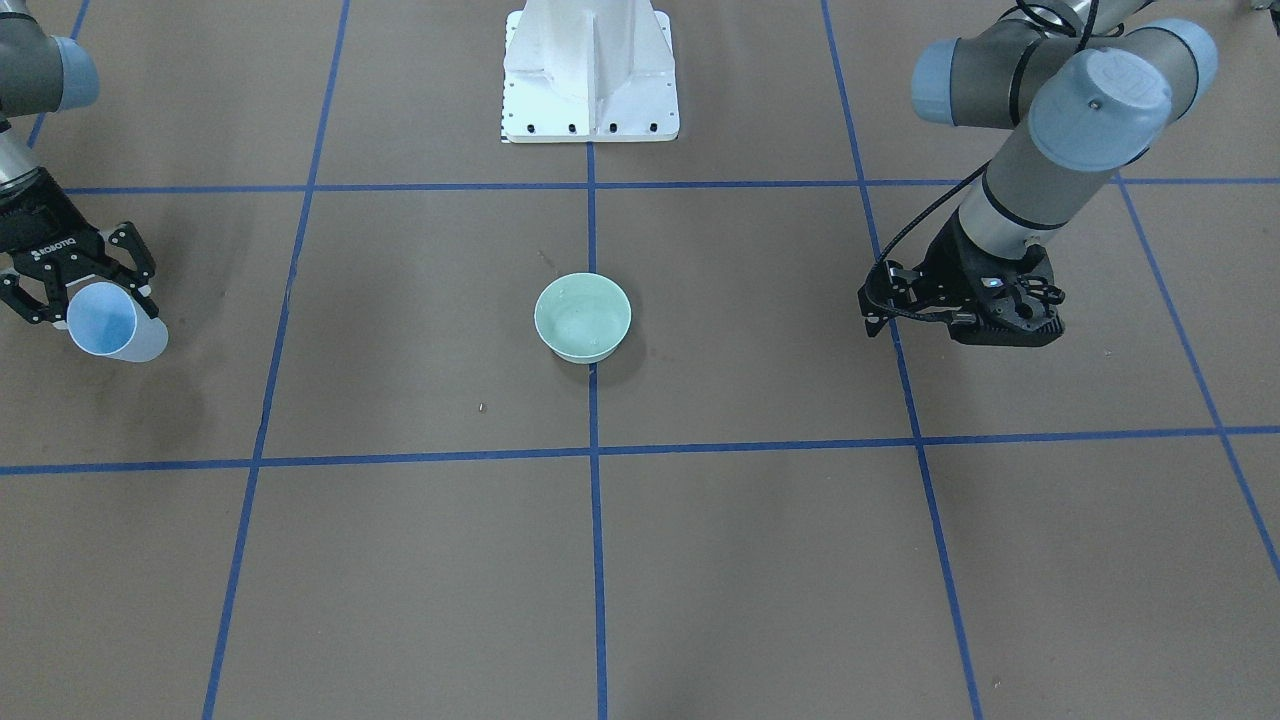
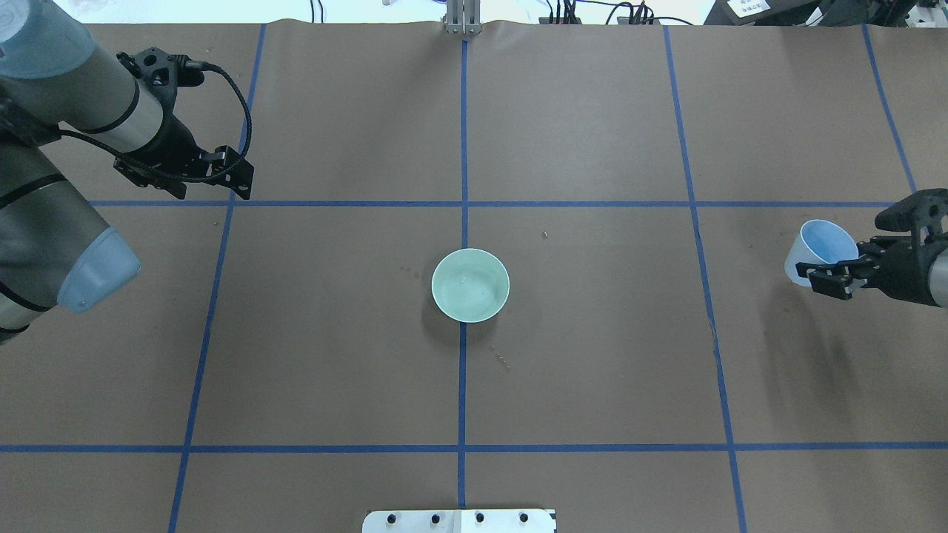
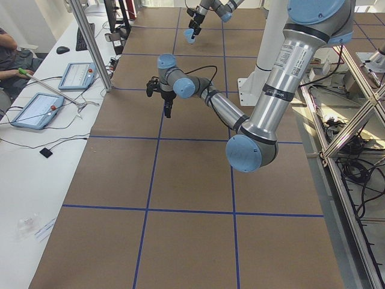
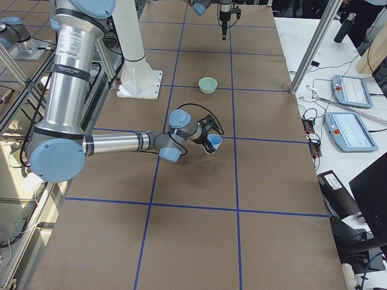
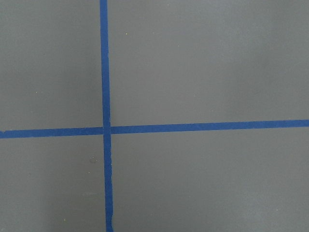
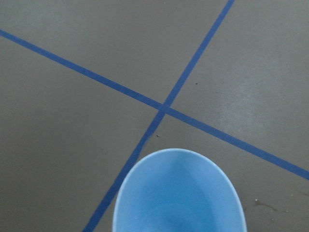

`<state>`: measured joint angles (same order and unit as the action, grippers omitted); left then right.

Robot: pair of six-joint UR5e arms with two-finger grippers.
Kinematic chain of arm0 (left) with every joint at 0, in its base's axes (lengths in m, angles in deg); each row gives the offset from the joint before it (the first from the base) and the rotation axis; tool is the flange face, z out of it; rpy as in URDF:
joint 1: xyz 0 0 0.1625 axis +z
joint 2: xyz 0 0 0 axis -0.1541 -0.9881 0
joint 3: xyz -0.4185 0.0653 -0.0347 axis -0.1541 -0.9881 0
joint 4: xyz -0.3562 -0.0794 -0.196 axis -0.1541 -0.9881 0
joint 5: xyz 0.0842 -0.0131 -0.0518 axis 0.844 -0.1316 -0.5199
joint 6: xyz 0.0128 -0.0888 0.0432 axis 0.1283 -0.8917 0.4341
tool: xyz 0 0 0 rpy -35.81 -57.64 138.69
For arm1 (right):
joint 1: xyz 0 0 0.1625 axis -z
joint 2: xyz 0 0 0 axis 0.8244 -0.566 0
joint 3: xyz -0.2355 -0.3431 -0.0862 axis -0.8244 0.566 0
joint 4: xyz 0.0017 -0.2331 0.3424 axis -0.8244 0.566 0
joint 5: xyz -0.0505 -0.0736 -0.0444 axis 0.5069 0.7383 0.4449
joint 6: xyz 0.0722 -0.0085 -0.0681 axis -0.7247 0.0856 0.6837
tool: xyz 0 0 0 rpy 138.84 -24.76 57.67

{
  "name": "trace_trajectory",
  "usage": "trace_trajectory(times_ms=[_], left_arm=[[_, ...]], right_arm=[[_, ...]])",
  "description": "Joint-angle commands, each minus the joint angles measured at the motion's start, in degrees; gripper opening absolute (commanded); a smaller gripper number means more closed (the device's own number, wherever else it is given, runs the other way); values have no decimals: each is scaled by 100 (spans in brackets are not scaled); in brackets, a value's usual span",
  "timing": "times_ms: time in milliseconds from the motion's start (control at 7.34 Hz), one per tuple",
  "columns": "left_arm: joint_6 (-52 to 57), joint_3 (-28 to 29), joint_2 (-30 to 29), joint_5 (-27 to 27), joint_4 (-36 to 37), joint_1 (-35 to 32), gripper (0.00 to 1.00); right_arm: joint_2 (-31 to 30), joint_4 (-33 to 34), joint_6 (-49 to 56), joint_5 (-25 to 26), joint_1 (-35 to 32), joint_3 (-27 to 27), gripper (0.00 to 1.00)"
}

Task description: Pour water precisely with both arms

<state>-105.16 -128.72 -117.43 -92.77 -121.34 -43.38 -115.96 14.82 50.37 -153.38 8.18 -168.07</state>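
Right gripper (image 2: 837,268), cup (image 2: 815,244), far from bowl (image 2: 470,285)

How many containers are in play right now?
2. A blue cup, tilted, held in the right gripper at the robot's far right; a green bowl standing at the centre on the tape line. Nothing seems hidden.

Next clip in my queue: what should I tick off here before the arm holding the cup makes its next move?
1. Right gripper shut on the light blue plastic cup: ok.
2. Cup held off the brown table cover: ok, its shadow lies apart.
3. Cup contains water: cannot tell, only blue shows inside.
4. Pale green round bowl upright at the table's centre, nothing touching it: ok.
5. Left gripper empty, off to its own side: ok.
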Motion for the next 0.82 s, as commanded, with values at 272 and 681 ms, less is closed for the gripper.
trace_trajectory(times_ms=[272,681], left_arm=[[0,-55,50,0,1,-14,100],[0,-81,59,0,10,-5,100]], right_arm=[[-278,-1571,8,357,-91,923,2],[-323,-2144,52,465,-82,1354,9]])
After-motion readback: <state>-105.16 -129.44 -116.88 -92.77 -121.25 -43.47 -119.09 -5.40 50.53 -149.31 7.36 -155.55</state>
